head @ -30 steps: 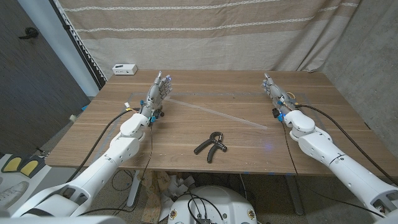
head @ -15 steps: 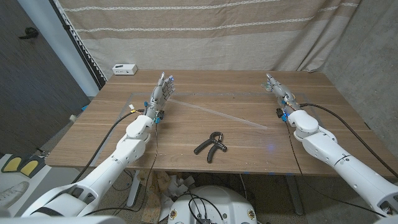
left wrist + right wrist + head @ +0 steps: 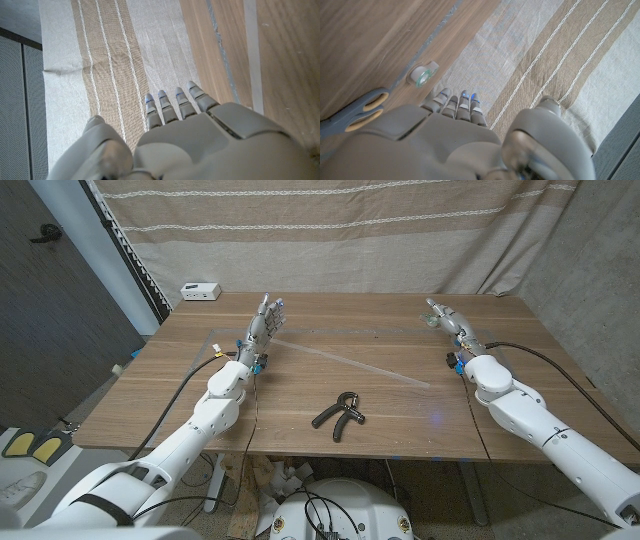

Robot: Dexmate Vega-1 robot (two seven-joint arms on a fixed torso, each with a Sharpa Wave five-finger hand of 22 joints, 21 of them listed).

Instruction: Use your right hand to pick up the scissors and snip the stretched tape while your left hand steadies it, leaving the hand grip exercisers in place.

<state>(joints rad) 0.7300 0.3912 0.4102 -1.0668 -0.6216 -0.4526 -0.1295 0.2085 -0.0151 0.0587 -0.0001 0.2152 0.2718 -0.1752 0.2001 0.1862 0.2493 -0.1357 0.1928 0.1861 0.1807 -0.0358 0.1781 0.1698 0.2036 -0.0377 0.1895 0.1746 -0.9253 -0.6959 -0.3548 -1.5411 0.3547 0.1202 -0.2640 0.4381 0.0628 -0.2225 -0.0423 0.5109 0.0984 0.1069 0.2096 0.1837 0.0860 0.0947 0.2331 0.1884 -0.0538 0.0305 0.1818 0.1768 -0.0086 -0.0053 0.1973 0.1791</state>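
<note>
My right hand is empty, fingers straight, beside the grey-handled scissors and tape roll at the worktop's far right. My left hand, also empty, fingers apart, stands at the stretched tape's left end. The hand grip exerciser lies near the front edge.

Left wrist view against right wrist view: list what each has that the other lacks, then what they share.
Left wrist view's own: the left hand, fingers straight and holding nothing, and a pale strip along the wood, likely the stretched tape.
Right wrist view's own: the right hand, also holding nothing, the scissors lying by its side, and a tape roll near the fingertips.
Shared: the wooden table and the striped curtain behind it.
</note>
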